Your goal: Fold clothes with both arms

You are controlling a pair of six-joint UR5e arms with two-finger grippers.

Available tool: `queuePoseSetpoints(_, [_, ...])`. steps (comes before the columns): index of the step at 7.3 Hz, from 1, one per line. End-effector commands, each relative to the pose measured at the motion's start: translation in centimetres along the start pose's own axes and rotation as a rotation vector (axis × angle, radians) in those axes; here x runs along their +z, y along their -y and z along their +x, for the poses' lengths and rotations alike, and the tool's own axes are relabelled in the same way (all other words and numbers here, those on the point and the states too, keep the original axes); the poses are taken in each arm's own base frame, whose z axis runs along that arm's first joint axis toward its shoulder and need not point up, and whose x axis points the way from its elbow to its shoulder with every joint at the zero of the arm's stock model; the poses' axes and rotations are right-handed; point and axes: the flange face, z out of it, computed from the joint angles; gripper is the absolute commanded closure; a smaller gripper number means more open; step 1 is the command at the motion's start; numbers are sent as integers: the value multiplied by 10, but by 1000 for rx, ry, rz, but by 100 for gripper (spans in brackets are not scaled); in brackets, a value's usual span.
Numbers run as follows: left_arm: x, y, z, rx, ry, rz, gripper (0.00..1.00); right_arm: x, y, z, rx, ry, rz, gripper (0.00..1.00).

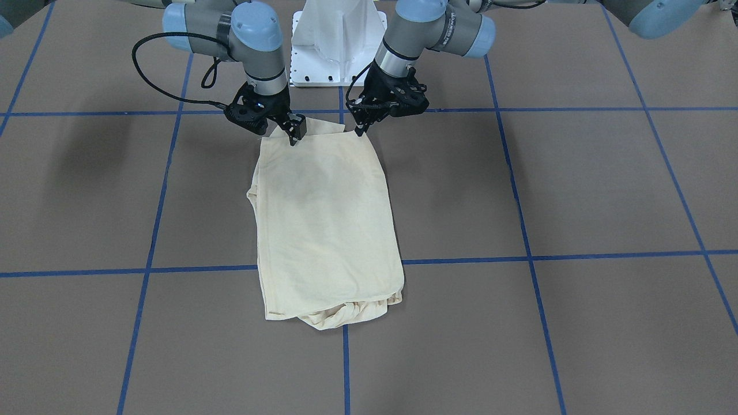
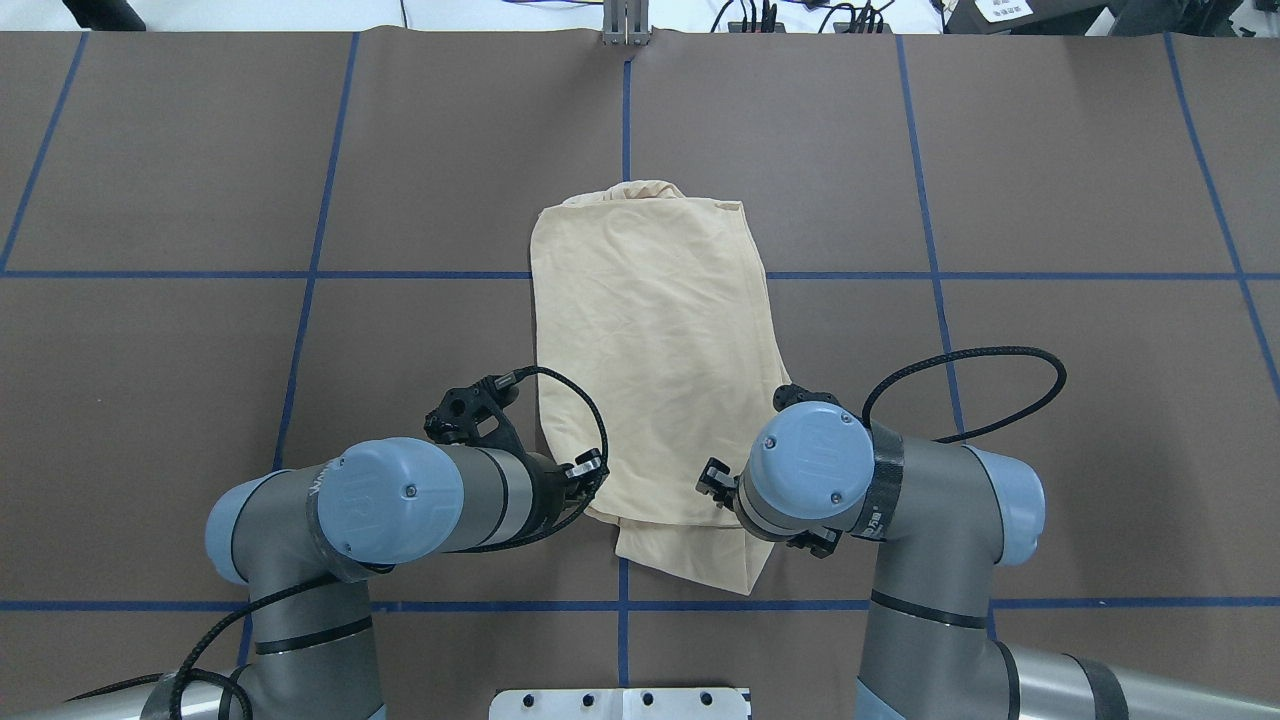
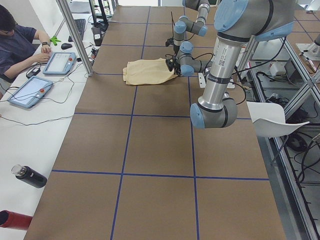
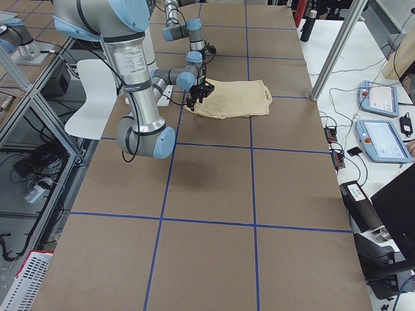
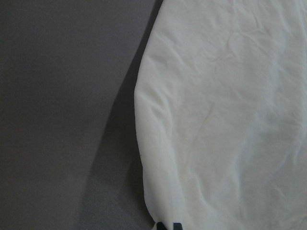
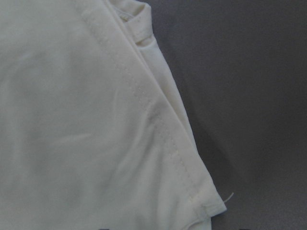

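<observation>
Lying folded into a long rectangle on the brown table (image 1: 576,190), the shirt (image 1: 328,219) is thin, softly wrinkled cream knit. At its robot-side stitched hem, left end effector (image 1: 360,129) pinches a corner tight and right end effector (image 1: 295,134) opens at the other; its far end bunches, rumpled.

Shirt (image 1: 328,213): thin cream knit cloth, matt, softly creased, with a stitched hem on its right edge. Table (image 1: 605,184): smooth matt brown covering, blue tape (image 1: 576,109) lines. Left arm (image 1: 415,34), right arm (image 1: 230,43): satin grey metal, glossy light-blue plastic caps (image 1: 256,26). Base (image 1: 337,34): white painted metal.
</observation>
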Motion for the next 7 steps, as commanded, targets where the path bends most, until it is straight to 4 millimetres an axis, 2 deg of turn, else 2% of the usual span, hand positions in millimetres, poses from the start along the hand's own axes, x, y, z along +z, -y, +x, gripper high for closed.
queuePoseSetpoints(1, [0, 0, 1, 0, -1, 0, 100, 8, -6, 3, -8, -15, -3, 0])
queuePoseSetpoints(7, [-1, 0, 1, 0, -3, -1, 100, 9, -9, 0, -17, -13, -6, 1])
